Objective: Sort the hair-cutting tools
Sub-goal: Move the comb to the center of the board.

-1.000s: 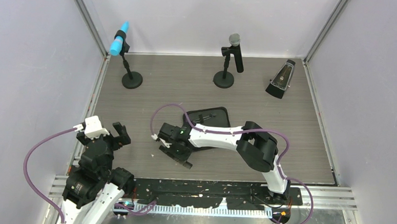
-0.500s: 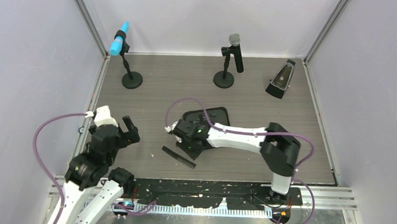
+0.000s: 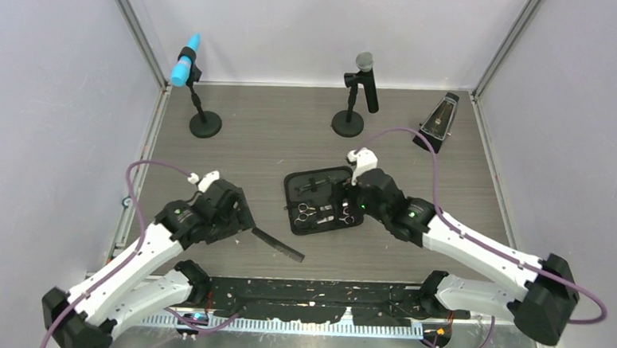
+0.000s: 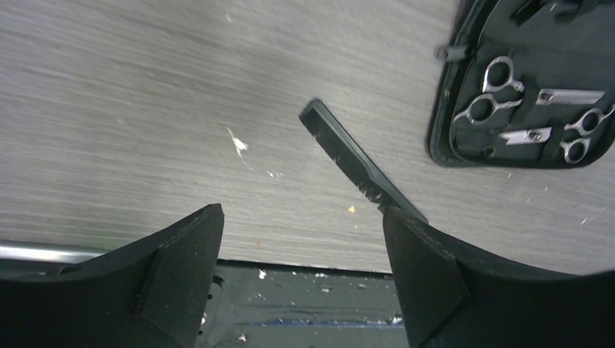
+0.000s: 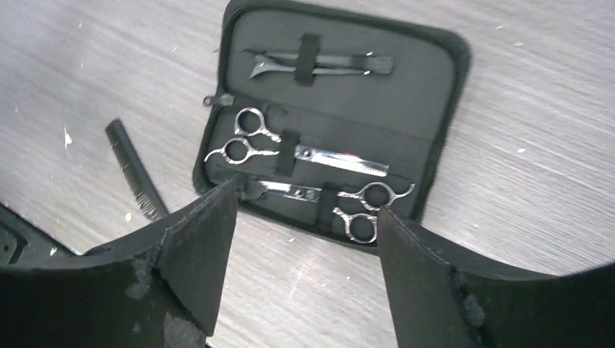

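The black zip case [image 3: 326, 200] lies open mid-table. Two silver scissors [image 5: 250, 141] [image 5: 362, 203] are strapped in its near half and thin black hair clips [image 5: 319, 64] in its far half. A flat black comb [image 3: 278, 244] lies loose on the table, left of the case and near the front edge. My left gripper [image 4: 301, 214] is open, above the table by the comb, its right finger covering the comb's [image 4: 348, 156] near end. My right gripper [image 5: 304, 210] hovers open and empty over the case's right side.
A blue-headed microphone [image 3: 193, 80] and a black microphone [image 3: 361, 89] stand on round bases at the back. A dark metronome [image 3: 438, 125] sits back right. A black strip [image 4: 312, 304] runs along the table's near edge.
The right gripper opened, left the comb on the table and drew back right, uncovering the case. The left arm swung right and down to the comb's end, its jaws narrowing a little.
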`<action>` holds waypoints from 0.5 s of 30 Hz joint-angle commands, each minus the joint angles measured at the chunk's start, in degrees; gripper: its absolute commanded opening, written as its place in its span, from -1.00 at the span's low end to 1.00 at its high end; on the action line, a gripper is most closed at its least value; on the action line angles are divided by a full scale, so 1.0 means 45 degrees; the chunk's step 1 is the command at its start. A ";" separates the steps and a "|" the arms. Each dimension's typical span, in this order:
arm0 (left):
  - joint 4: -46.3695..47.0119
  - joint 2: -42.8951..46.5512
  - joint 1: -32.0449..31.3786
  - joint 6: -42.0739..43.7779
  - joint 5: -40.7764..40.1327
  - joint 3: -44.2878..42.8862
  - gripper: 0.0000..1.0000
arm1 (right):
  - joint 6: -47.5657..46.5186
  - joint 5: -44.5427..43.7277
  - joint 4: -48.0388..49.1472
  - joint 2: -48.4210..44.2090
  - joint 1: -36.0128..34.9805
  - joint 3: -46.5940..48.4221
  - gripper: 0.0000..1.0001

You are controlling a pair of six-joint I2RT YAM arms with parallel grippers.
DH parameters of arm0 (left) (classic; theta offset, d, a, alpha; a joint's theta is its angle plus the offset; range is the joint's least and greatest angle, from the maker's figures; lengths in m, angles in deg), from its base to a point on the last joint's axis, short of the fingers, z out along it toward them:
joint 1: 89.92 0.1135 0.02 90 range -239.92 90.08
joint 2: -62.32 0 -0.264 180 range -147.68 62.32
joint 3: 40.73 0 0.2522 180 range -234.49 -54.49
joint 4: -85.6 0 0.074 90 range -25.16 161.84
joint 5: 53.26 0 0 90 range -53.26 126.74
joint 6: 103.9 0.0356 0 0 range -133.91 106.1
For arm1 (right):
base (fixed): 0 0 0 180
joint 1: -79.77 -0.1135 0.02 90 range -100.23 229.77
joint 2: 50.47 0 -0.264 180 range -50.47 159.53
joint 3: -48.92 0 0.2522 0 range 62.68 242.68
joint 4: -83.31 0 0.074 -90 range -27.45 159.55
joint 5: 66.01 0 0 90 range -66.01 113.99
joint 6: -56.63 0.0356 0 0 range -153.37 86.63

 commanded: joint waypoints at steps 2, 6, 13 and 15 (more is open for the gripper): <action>0.0925 -0.1825 -0.1461 -0.3500 -0.0278 0.0022 0.55 | 0.0368 -0.1988 0.2710 -0.2008 0.0573 -0.1661 0.61; 0.1023 -0.3507 -0.1959 -0.4208 -0.0495 -0.0383 0.44 | 0.0261 -0.3487 0.3003 -0.2366 0.0950 -0.2233 0.74; 0.1798 -0.6108 -0.2168 -0.4553 -0.0283 -0.1042 0.30 | 0.0048 -0.4867 0.3911 -0.2307 0.1180 -0.3249 0.76; 0.2013 -0.6682 -0.2168 -0.4706 -0.0264 -0.1155 0.27 | -0.0105 -0.4998 0.4494 -0.2335 0.1206 -0.3560 0.76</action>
